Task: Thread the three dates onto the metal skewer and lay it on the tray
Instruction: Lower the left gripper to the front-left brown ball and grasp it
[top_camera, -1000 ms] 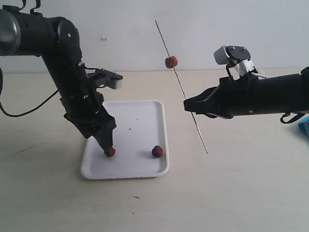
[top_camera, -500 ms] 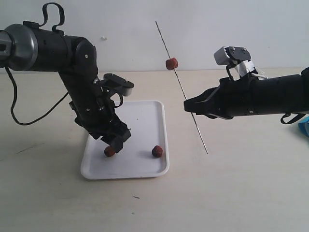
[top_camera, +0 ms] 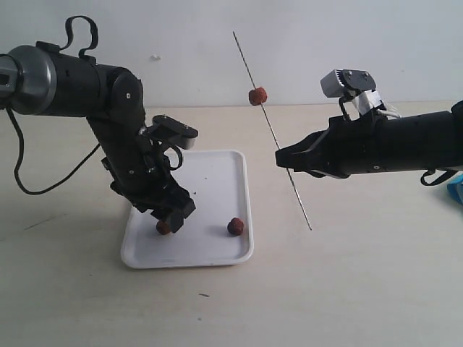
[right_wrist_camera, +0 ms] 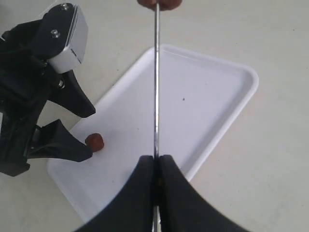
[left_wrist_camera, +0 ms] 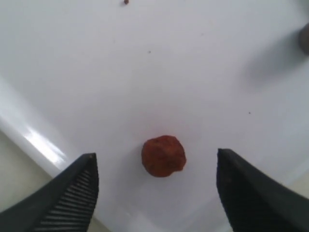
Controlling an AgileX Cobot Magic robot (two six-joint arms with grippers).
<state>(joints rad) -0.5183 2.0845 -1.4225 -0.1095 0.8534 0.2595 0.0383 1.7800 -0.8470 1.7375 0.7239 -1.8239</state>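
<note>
My right gripper (top_camera: pixel 281 157) (right_wrist_camera: pixel 156 162) is shut on the metal skewer (top_camera: pixel 273 131) (right_wrist_camera: pixel 156 82), holding it tilted in the air right of the tray. One date (top_camera: pixel 256 95) (right_wrist_camera: pixel 159 4) is threaded high on the skewer. The white tray (top_camera: pixel 210 173) (left_wrist_camera: pixel 159 63) (right_wrist_camera: pixel 203 96) holds two dates: one (top_camera: pixel 163 227) (left_wrist_camera: pixel 163 155) (right_wrist_camera: pixel 94 141) near its front left, another (top_camera: pixel 235 226) near its front right. My left gripper (top_camera: pixel 172 217) (left_wrist_camera: pixel 157 166) hangs open low over the tray, its fingers (left_wrist_camera: pixel 72 193) standing either side of the front-left date without touching it.
The tray lies on a pale wooden table (top_camera: pixel 347 289) before a white wall. A blue object (top_camera: pixel 456 191) shows at the right edge. A cable (top_camera: pixel 43 170) trails from the left arm.
The left arm has turned its wrist and shifted slightly over the front-left date. The right arm and skewer have not moved.
</note>
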